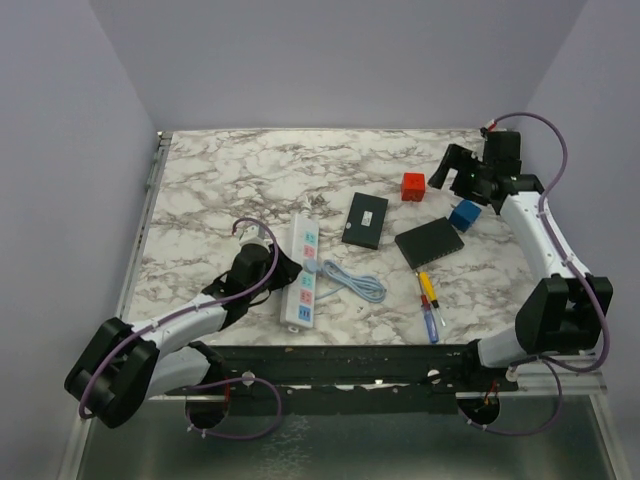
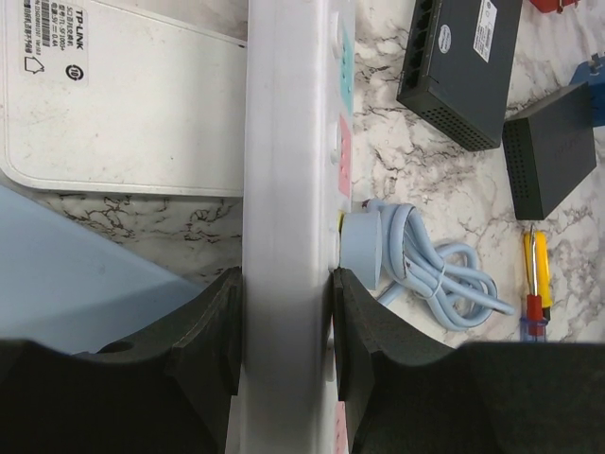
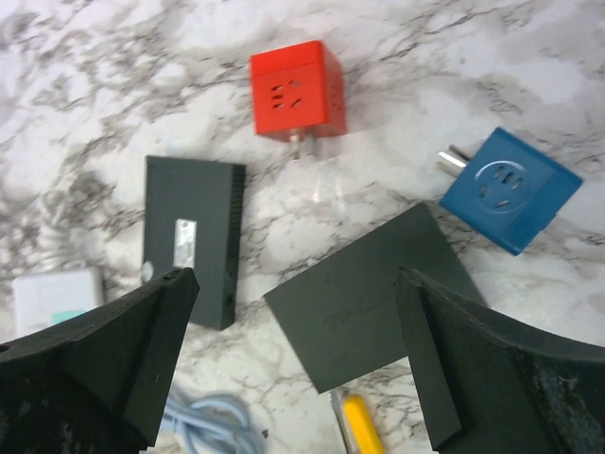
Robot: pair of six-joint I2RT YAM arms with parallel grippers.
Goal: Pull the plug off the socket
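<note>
The left pincer is clamped tight on the long white power strip, which lies on the marble bench. A light-blue plug sits in the strip, just beside the pincer. Its cable is bunched next to it. The right pincer is wide apart, up over a red cube plug and a blue cube plug.

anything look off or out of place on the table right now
Nothing spilled or broken. The socket sits slightly askew with the left gripper clamped across it, the pale blue plug still seated. The red cube adapter and blue cube adapter lie tipped over, prongs pointing sideways.
</note>
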